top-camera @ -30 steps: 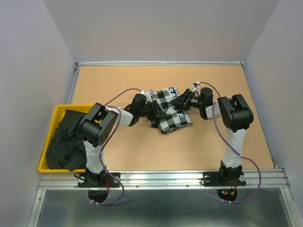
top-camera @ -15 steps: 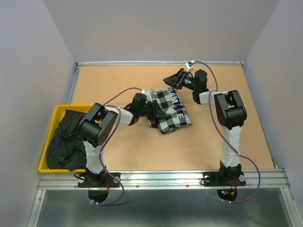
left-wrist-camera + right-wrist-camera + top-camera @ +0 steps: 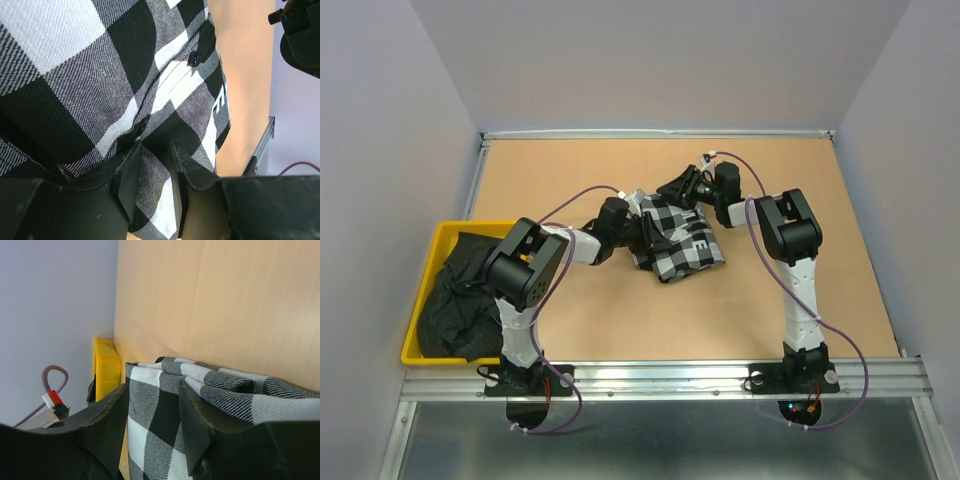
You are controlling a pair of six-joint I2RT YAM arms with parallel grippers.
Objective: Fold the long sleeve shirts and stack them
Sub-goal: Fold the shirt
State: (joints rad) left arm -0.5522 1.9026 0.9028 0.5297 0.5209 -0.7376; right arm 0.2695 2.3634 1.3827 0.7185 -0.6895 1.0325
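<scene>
At the middle of the tan wooden table (image 3: pixel 620 320), the soft black-and-white checked long sleeve shirt (image 3: pixel 682 245) lies as a loose, partly folded bundle. The left gripper (image 3: pixel 638 232) rests over its left part, jaws partly open on cloth. The right gripper (image 3: pixel 676 189), jaws apart and holding nothing, hovers at the far edge. The plain black long sleeve shirt (image 3: pixel 455 295) lies crumpled and unfolded in a yellow plastic bin (image 3: pixel 470 226). Nothing is stacked yet.

Fixed overhead view down onto the whole table (image 3: pixel 570 170); both wrist views close against the same check shirt (image 3: pixel 680 240).
</scene>
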